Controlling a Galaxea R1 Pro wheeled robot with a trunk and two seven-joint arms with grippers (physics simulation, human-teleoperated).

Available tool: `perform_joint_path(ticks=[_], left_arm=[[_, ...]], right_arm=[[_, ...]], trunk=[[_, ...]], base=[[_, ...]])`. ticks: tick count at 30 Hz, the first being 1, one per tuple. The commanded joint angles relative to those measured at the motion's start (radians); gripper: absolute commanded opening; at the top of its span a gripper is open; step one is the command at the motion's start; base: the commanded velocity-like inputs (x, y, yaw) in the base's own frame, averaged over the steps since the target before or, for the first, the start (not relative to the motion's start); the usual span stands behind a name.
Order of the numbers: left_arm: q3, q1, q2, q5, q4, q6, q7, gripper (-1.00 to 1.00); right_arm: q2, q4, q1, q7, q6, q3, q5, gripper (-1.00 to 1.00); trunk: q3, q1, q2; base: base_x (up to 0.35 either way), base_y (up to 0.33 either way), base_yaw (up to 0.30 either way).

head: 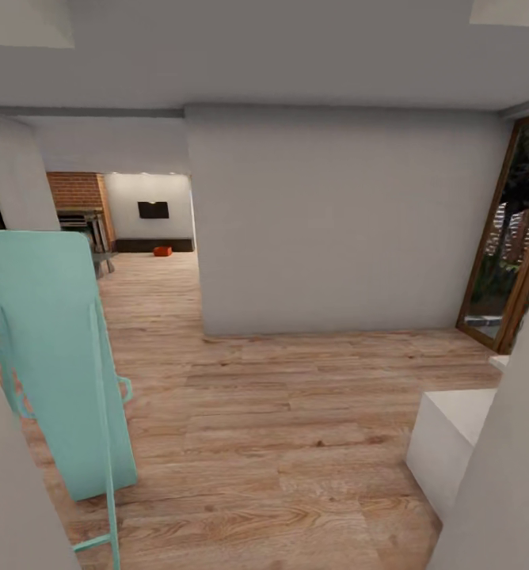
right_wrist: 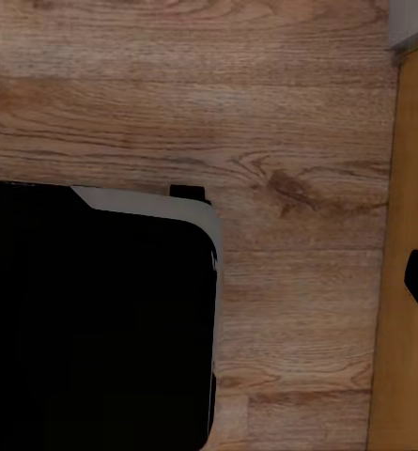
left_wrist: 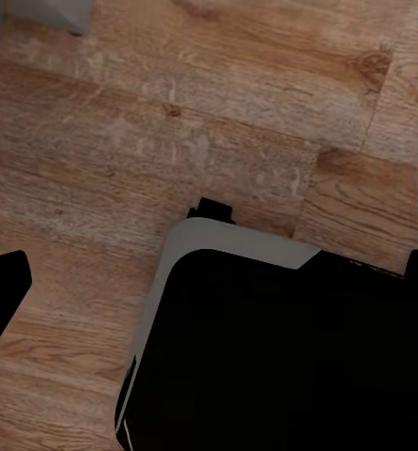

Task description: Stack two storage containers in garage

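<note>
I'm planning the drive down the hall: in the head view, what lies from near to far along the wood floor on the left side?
Turquoise ironing board → brick fireplace → orange-red storage container → long low dark bench → black wall TV.

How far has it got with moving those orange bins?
Nothing looks done yet. One orange bin sits far off on the living room's wood floor, below the wall TV. The robot is in a hallway, and both wrist cameras look down at planks. Fetching, carrying and stacking are all left.
</note>
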Motion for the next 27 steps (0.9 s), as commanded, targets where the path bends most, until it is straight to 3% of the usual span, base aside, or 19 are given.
perform_joint_path(ticks=[1, 16, 27], left_arm=[[0.001, 0.000, 0.000, 0.003, 0.000, -0.001, 0.002, 1.00], [0.002, 0.000, 0.000, 0.003, 0.000, -0.002, 0.002, 1.00], [0.002, 0.000, 0.000, 0.003, 0.000, -0.002, 0.002, 1.00]], right_arm=[[0.000, 0.003, -0.001, -0.005, -0.005, -0.002, 0.011, 1.00], [0.019, 0.003, -0.001, -0.005, -0.003, -0.013, 0.003, 1.00], [0.014, 0.003, -0.001, -0.005, -0.003, -0.014, 0.001, 1.00]], trunk=[[-0.001, 0.001, -0.001], [-0.001, 0.001, -0.001], [-0.001, 0.001, -0.001]], base=[[0.323, 0.000, 0.000], [0.323, 0.000, 0.000], [0.323, 0.000, 0.000]])
